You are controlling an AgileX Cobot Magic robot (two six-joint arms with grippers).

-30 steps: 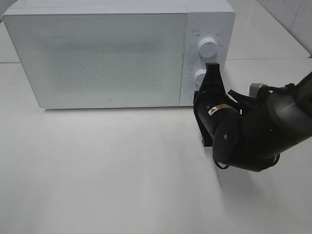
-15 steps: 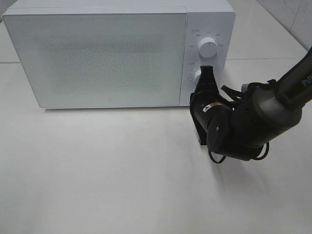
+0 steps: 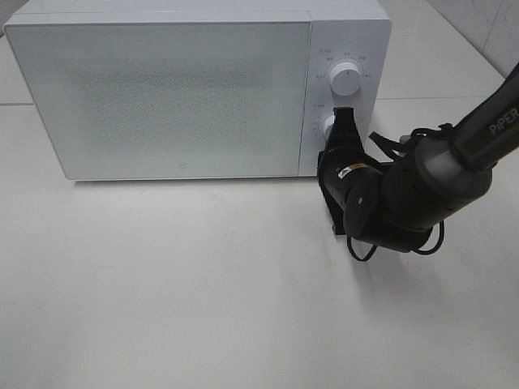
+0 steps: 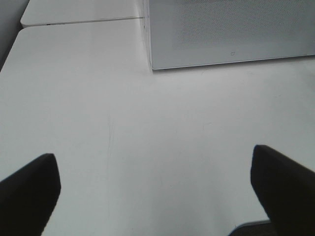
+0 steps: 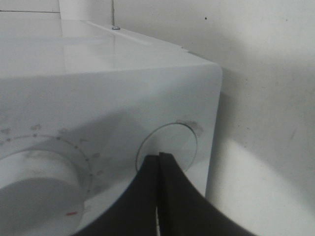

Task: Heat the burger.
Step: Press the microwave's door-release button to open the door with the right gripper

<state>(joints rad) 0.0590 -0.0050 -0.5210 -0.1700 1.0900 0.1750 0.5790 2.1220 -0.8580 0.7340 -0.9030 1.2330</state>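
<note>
White boxy microwave [image 3: 162,89] stood shut on the pale table [image 3: 162,308]. Closed, the black right pincer [image 3: 343,115] touched its lower round knob [image 3: 329,126]; the left pincer [image 4: 153,155] hung open.

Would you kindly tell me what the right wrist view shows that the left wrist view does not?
Only the right wrist view shows the shut right claw, its tips at a round knob on the control panel, next to a dial with tick marks and a red line. Only the left wrist view shows the open left claw, holding nothing, above the table, and the speckled door. Both show the white microwave, though different parts of it. Neither shows the burger.
</note>
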